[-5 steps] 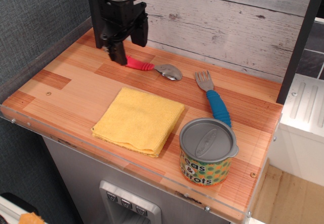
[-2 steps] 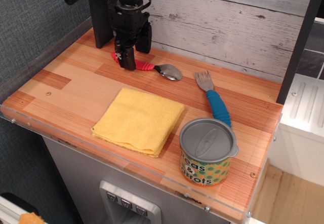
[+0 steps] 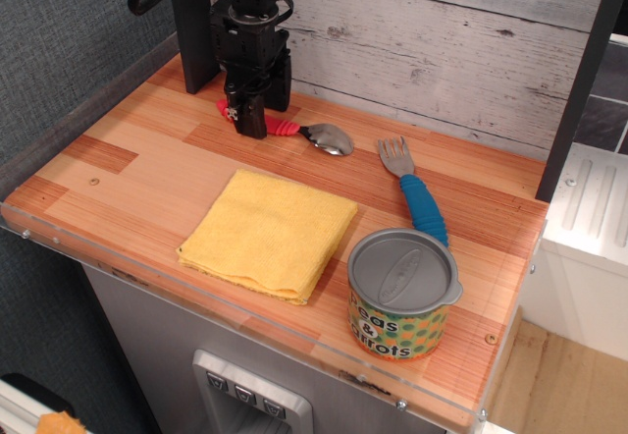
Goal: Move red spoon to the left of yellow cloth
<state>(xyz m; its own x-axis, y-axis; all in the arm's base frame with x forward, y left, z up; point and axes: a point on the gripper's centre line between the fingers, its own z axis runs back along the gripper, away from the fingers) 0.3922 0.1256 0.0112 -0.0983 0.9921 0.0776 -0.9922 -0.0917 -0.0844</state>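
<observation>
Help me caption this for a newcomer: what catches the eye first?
The black gripper stands at the back of the wooden table, down over the handle of the red spoon. In front lies the yellow cloth, with a lidded can at its right.

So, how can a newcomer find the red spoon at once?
Look at the back of the wooden table, under the black gripper. The red spoon lies there, behind the yellow cloth. Its handle is red and ribbed; the nearby fork has a blue one.

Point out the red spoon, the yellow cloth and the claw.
red spoon (image 3: 329, 139), observation image, on its silver bowl
yellow cloth (image 3: 268, 231), observation image, cloth's middle
claw (image 3: 251, 120), observation image, between its fingertips
</observation>
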